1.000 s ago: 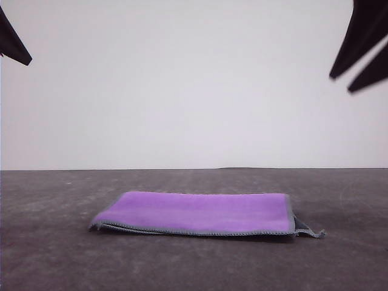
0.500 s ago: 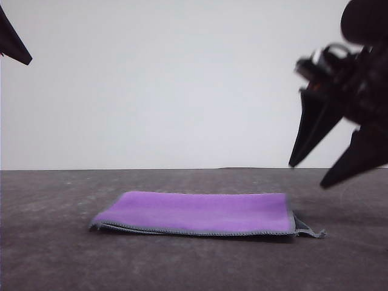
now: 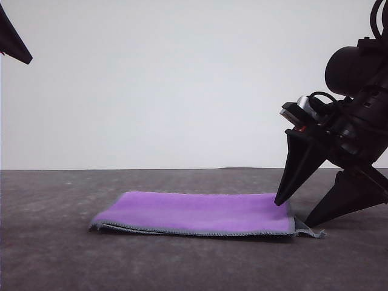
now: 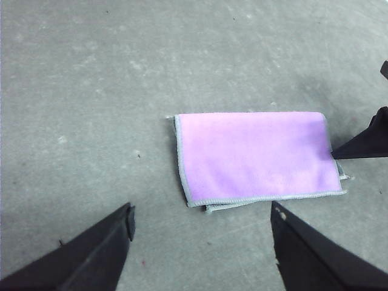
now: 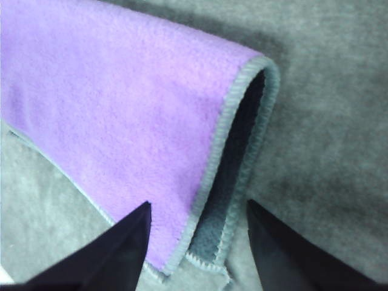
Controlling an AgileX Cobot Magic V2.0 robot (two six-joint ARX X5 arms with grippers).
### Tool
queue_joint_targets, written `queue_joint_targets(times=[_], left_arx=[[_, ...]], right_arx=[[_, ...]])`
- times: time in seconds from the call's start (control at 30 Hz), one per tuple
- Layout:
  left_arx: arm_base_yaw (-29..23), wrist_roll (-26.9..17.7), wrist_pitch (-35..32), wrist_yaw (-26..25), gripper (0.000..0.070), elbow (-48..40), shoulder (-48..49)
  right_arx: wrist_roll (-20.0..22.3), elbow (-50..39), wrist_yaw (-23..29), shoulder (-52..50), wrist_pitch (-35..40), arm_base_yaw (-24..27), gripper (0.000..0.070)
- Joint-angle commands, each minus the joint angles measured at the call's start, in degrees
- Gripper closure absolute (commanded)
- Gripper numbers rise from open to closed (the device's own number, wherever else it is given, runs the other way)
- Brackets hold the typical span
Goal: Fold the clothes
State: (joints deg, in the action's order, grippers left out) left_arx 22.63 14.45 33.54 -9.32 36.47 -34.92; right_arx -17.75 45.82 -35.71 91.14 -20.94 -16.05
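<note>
A dark grey table (image 3: 54,254) with a matte, slightly mottled surface runs back to a straight horizon, and behind it rises a plain, pale wall (image 3: 170,85) with nothing on it. The cloth (image 3: 200,213) lies flat near the middle of the table, folded in half into a long rectangle, its bright purple face up and its light grey stitched hem running along the near edge; a small corner of the lower layer pokes out at the right end. From the right wrist camera the fold's open end shows the dark charcoal inner face between the two hemmed layers. The right gripper (image 3: 297,213) is low over the cloth's right end with its jaws spread wide: one black fingertip sits at the purple top layer's right edge, the other just beyond the cloth, near the table; whether either touches cannot be told. The left gripper (image 4: 203,233) hangs high over the table, well apart from the cloth, its fingers (image 4: 97,254) also spread and holding nothing.
</note>
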Motion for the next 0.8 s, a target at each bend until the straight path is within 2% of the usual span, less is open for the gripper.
queue_joint_targets(times=[0.0, 0.13, 0.23, 0.27, 0.37, 0.43, 0.63, 0.77], left_arx=[[0.2, 0.2, -0.6, -0.1, 0.0266, 0.5, -0.2], [0.2, 0.2, -0.6, -0.1, 0.0266, 0.5, -0.2], [0.2, 0.2, -0.5, -0.1, 0.0266, 0.5, -0.2], [0.2, 0.2, -0.5, -0.1, 0.0266, 0.5, -0.2], [0.2, 0.2, -0.5, -0.1, 0.0266, 0.5, -0.2], [0.2, 0.2, -0.6, -0.1, 0.0266, 0.5, -0.2], [0.2, 0.2, -0.6, -0.1, 0.0266, 0.5, -0.2], [0.2, 0.2, -0.6, -0.1, 0.0266, 0.5, -0.2]], right_arx=[[-0.3, 0.2, -0.8, 2.5, 0.4, -0.3, 0.0375], [-0.9, 0.2, -4.6, 3.8, 2.5, -0.4, 0.0375], [-2.1, 0.2, -5.0, 4.0, 4.6, -0.6, 0.0385], [-2.5, 0.2, -4.6, 4.0, 5.0, -0.6, 0.0418], [-2.8, 0.2, -2.1, 4.0, 5.3, -0.6, 0.0616], [-2.7, 0.2, -0.9, 4.0, 5.3, -0.6, 0.07], [-2.7, 0.6, -1.0, 3.7, 5.5, -0.6, 0.07], [-2.8, 1.6, -3.2, 2.2, 5.5, -0.7, 0.07]])
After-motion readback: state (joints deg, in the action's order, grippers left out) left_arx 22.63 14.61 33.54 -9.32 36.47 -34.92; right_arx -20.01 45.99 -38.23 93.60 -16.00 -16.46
